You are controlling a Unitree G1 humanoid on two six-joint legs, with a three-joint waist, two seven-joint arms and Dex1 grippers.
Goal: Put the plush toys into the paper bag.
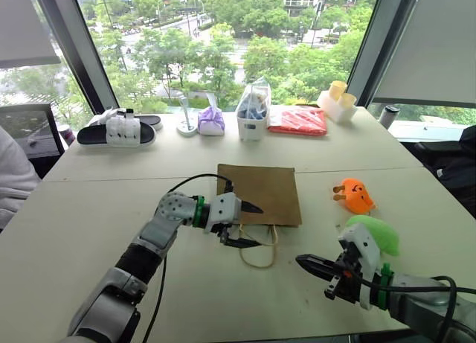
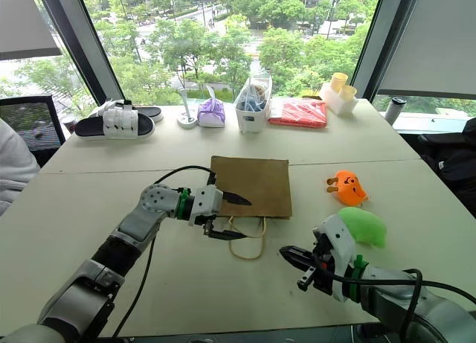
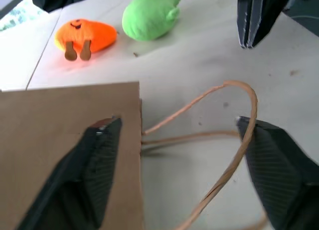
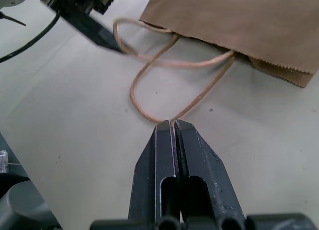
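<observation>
flat brown kraft paper bag lain mid-table | L gripper at bag mouth, jaws apart astride tan cord handles, nothing held | R gripper shut, empty, nr handle loop | orange plush & lime-green plush seen R of bag

Bright daylight enters through the windows behind the table; shadows are soft, and wrist views blur nearby.
</observation>
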